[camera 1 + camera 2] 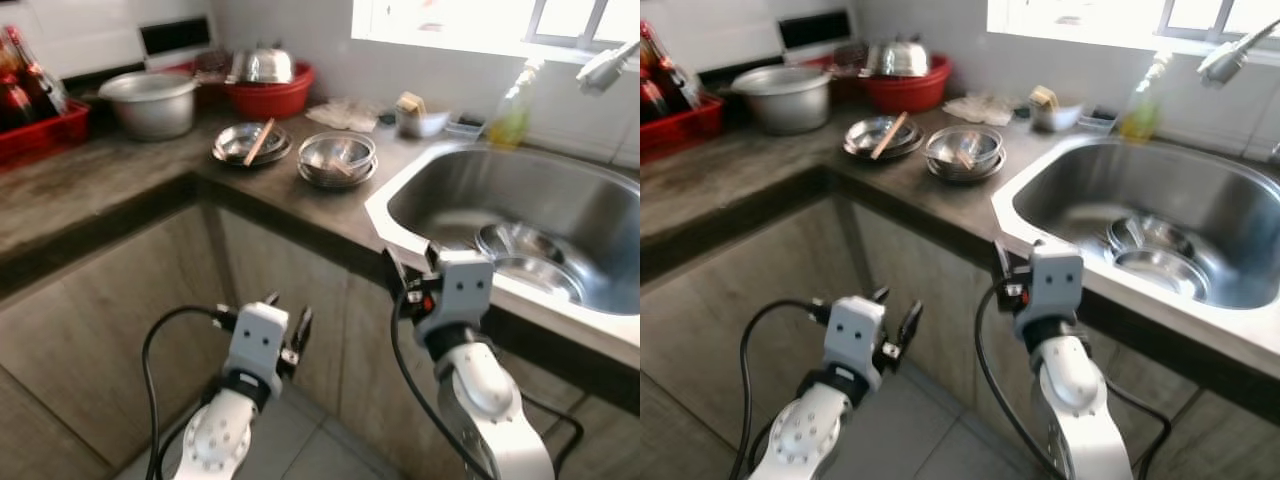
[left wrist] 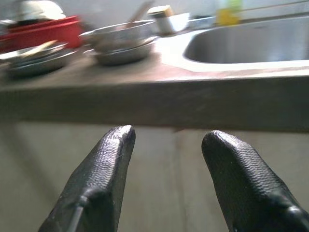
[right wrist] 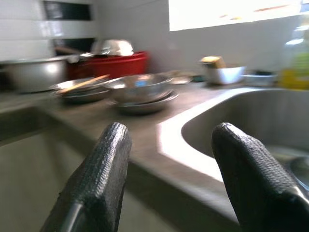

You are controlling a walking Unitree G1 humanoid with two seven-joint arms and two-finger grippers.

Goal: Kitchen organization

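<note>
A stack of steel bowls [image 1: 337, 158] stands on the grey counter [image 1: 100, 180], with steel plates [image 1: 251, 143] carrying a wooden stick to its left. More steel dishes [image 1: 525, 255] lie in the sink [image 1: 470, 190] on the right. My left gripper [image 1: 287, 318] hangs open and empty below the counter edge, in front of the cabinet doors. Higher up, my right gripper [image 1: 412, 262] is open and empty at the sink's near left corner, about level with the countertop. In the right wrist view the fingers [image 3: 104, 159] point at the bowls [image 3: 140, 89].
A large steel pot [image 1: 152, 103], a red basin [image 1: 270, 95] with a steel lid and a red crate [image 1: 35, 125] of bottles line the back. A white bowl [image 1: 420, 122], a yellow soap bottle [image 1: 512, 110] and the faucet [image 1: 608, 68] stand around the sink. Cabinet doors [image 1: 110, 330] face me.
</note>
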